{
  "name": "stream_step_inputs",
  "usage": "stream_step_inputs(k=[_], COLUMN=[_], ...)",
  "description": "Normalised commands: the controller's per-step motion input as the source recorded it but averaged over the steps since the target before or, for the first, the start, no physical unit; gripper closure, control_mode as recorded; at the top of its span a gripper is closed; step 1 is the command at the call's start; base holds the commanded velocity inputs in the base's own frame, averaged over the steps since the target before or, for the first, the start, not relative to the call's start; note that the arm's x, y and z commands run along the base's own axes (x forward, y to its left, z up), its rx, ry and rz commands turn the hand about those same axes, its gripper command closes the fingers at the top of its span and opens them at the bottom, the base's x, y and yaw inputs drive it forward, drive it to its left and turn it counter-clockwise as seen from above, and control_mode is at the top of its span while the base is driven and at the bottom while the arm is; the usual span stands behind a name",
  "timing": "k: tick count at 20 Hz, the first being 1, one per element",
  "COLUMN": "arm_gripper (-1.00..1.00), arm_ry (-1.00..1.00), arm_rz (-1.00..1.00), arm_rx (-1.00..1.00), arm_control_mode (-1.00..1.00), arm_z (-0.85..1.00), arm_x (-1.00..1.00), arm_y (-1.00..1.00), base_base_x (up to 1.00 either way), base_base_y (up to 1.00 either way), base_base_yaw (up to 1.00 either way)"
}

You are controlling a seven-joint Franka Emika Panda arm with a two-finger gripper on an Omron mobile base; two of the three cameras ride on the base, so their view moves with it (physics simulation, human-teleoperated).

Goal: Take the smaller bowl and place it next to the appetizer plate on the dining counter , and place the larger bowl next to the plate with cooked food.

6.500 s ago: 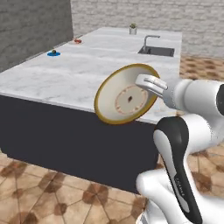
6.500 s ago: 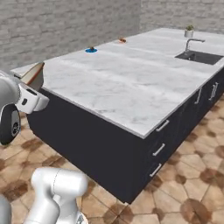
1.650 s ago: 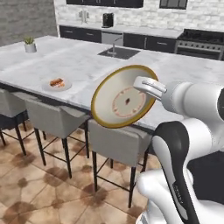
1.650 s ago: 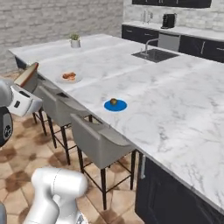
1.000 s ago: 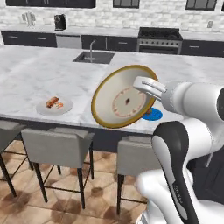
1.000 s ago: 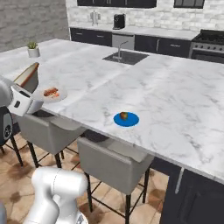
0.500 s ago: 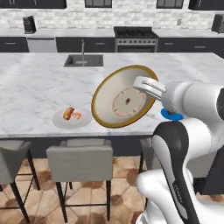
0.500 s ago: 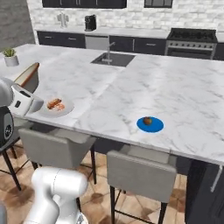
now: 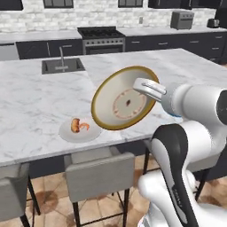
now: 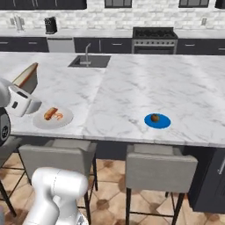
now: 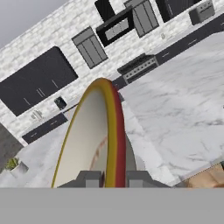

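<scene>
Above the near edge of the dining counter [image 9: 40,106], the gripper [image 9: 148,87] held the larger bowl [image 9: 124,98] clear of the marble, tilted almost on edge with its hollow facing back toward the robot's base. The fingers [image 11: 89,178] were pinched tight on the yellow-and-red rim, one each side of the bowl's wall, as the hand view showed. The plate with cooked food [image 9: 80,129] lay on the counter below and to the left of the bowl, near the front edge, carrying a sausage and a shrimp. The appetizer plate [image 10: 157,120] sat well apart to the right, also near the front edge, with one brown ball on it. Grey stools [image 9: 98,170] stood under the overhang. The smaller bowl was not identified beside the blue plate. In my judgement the step in hand was delivery of the larger bowl. The next move would call for levelling the bowl, lowering it onto bare marble just beside the white plate without striking it, then releasing the rim.
</scene>
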Motion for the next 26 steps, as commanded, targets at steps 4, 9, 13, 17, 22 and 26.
stream_step_inputs(k=[4, 9, 13, 17, 22, 26], arm_gripper=[1.0, 1.0, 1.0, 1.0, 1.0, 1.0], arm_ry=[0.0, 0.0, 0.0, 0.0, 0.1, 0.21], arm_rz=[0.0, 0.0, 0.0, 0.0, 0.0, 0.0], arm_rx=[0.0, 0.0, 0.0, 0.0, 0.05, 0.17], arm_control_mode=[1.0, 1.0, 1.0, -1.0, -1.0, -1.0], arm_z=[0.0, 0.0, 0.0, -0.29, -0.32, -0.4], arm_x=[0.0, 0.0, 0.0, 0.34, 0.15, 0.13], arm_y=[0.0, 0.0, 0.0, -0.13, -0.55, -0.52], base_base_x=[0.64, 0.89, 0.64, 0.0, 0.0, 0.0], base_base_y=[0.08, 0.3, 0.26, 0.0, 0.0, 0.0], base_base_yaw=[-0.29, -0.1, 0.0, 0.0, 0.0, 0.0])
